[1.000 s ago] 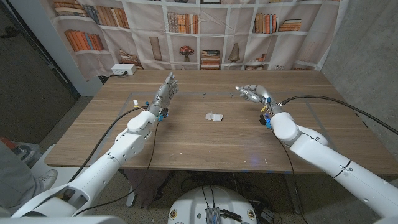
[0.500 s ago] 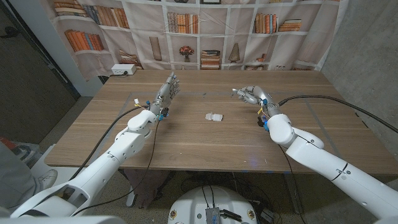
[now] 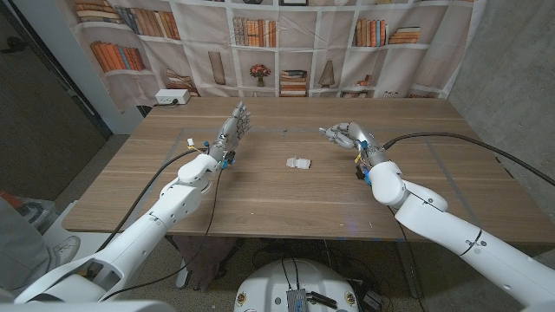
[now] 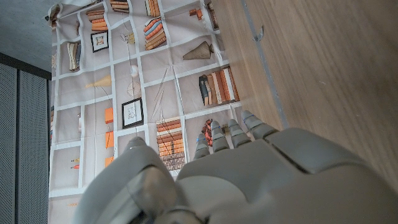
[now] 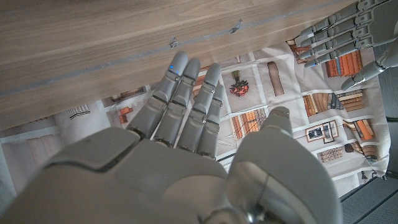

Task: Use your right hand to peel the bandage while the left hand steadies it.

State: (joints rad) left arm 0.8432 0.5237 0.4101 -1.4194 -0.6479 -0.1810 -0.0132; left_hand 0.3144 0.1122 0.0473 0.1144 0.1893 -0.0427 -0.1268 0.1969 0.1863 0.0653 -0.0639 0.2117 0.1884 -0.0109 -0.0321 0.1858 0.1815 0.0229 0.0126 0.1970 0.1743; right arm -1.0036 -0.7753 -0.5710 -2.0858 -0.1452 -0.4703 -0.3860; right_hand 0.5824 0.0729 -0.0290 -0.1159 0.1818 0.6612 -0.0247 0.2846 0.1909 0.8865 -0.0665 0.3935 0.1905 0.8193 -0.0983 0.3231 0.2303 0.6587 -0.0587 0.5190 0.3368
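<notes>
A small white bandage lies on the wooden table near its middle. My left hand stands off to the bandage's left, fingers straight and apart, holding nothing. My right hand hovers to the bandage's right and a little farther back, fingers extended toward the left, empty. In the right wrist view my right hand has its fingers stretched out together, and my left hand's fingers reach in from a corner. My left hand in its own wrist view holds nothing.
A bookshelf-print curtain hangs behind the table. A white power box sits at the far left corner. Black cables run along both arms. A small dark mark sits on the table beyond the bandage.
My right hand has moved left, closer to the bandage. The left hand and the bandage have stayed put.
</notes>
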